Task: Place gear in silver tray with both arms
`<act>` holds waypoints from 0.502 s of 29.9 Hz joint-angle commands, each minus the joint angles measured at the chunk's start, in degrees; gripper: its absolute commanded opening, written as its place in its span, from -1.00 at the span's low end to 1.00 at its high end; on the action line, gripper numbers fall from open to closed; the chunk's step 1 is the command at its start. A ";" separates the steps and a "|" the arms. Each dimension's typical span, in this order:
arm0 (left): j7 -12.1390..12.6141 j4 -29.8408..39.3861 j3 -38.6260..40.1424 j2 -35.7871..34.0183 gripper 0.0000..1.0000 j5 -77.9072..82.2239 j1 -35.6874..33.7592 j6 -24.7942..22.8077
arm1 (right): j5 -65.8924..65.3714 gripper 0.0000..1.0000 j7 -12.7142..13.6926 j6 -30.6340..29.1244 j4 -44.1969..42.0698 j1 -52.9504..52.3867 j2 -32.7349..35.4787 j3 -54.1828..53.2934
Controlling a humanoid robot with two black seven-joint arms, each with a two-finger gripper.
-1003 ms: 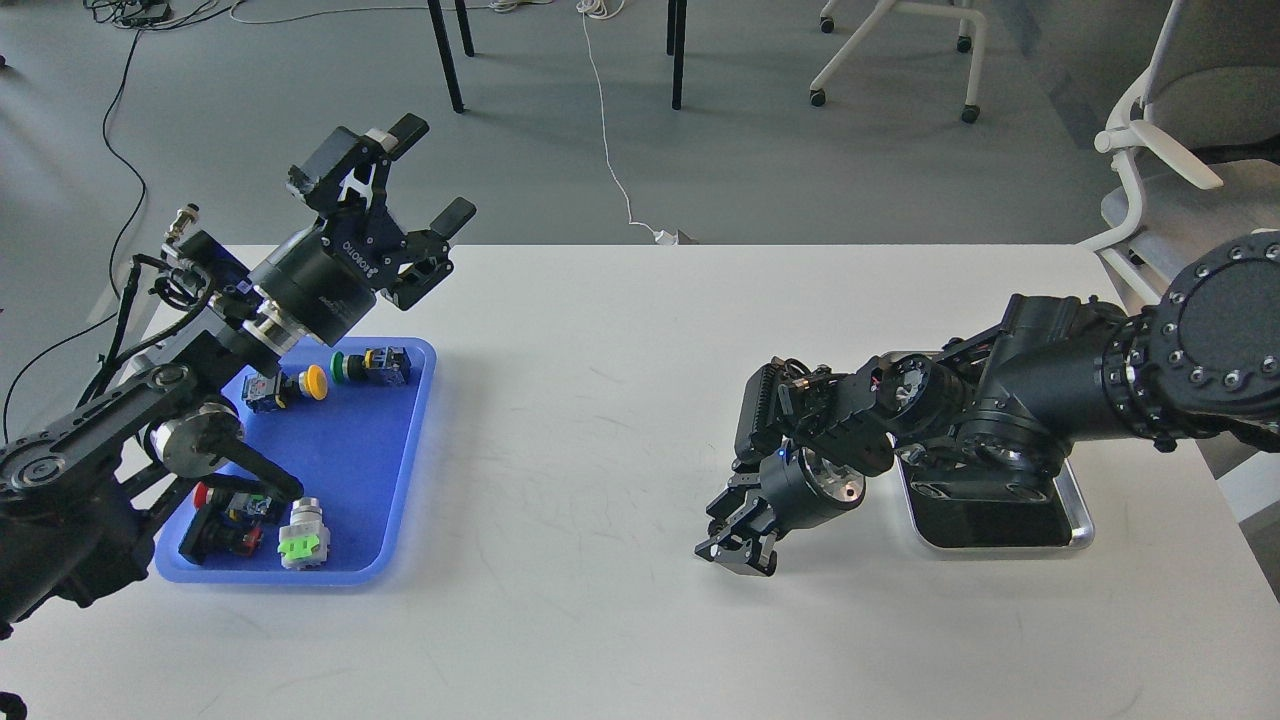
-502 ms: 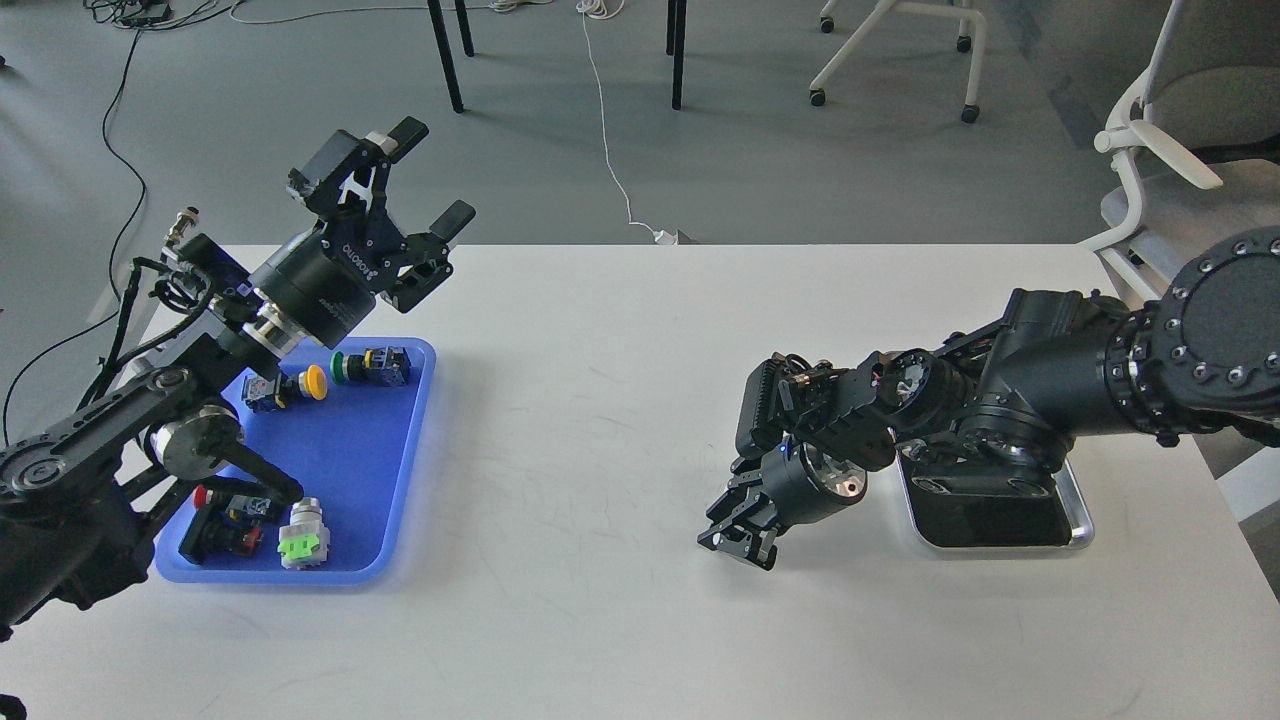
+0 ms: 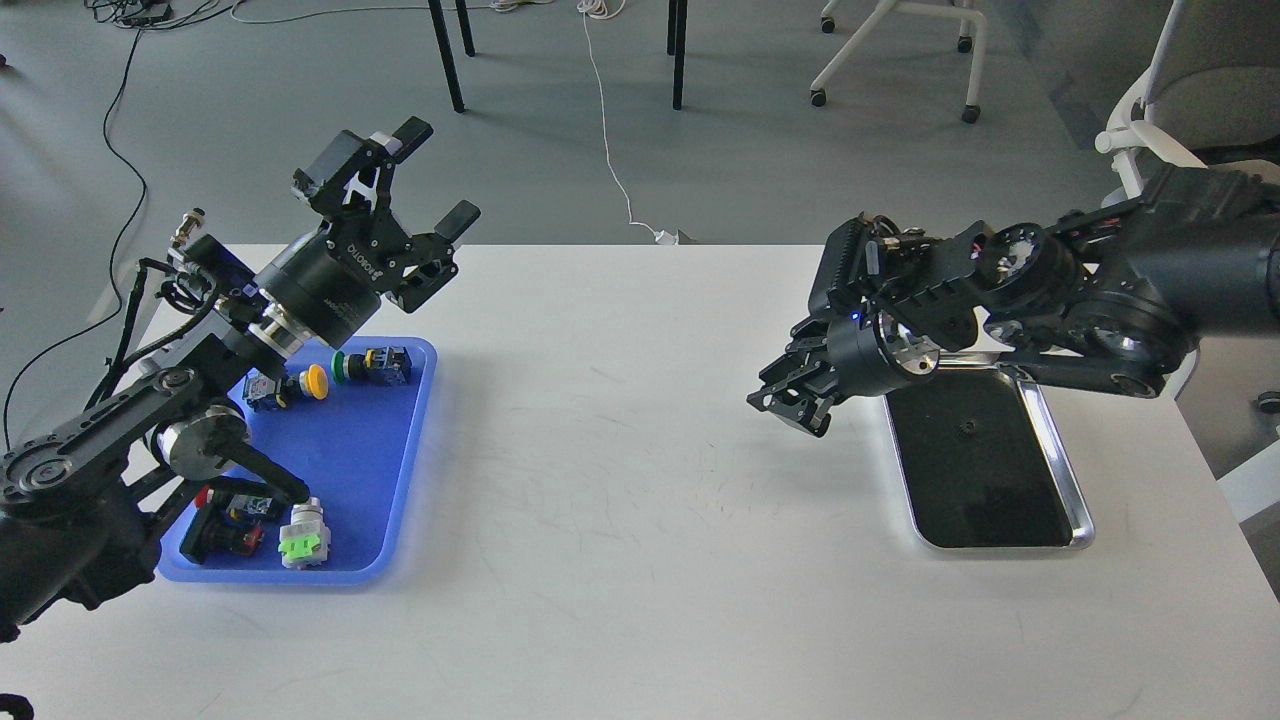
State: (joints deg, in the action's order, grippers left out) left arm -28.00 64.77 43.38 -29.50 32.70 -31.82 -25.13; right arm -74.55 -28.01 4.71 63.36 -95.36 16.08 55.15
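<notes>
Silver rectangular metal tray [image 3: 1062, 460] now uncovered: my right gripper [image 3: 790, 400] lifted off, fingers too dark to tell. Small dark gear [image 3: 966, 428] lies inside; placement looks done. Left gripper [image 3: 432, 172] apart, empty.

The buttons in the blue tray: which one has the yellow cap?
The yellow-capped button lies at the blue tray's far end, beside the green-capped one; the nearer ones show red and bright green.

Even, bright overhead daylight; soft short shadows beneath the arms on the white table [image 3: 620, 470]; mirror-like glare along the silver tray [image 3: 1062, 470] rim; sharp focus, slight wide-angle edge distortion.
</notes>
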 commanded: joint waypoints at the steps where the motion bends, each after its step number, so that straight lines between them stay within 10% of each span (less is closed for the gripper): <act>1: 0.00 0.00 -0.05 0.32 0.96 0.35 -0.26 -0.01 | -3.56 -0.56 0.01 -0.22 0.98 -0.09 8.50 1.27; 15: 0.00 0.00 -0.05 3.40 0.96 1.40 -0.35 -0.01 | -6.22 -0.52 0.01 -0.23 -1.04 11.95 20.92 3.04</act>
State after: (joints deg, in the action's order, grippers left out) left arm -28.00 64.77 43.32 -26.32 33.60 -32.21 -25.15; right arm -80.85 -28.01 4.46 63.15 -85.19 36.18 58.44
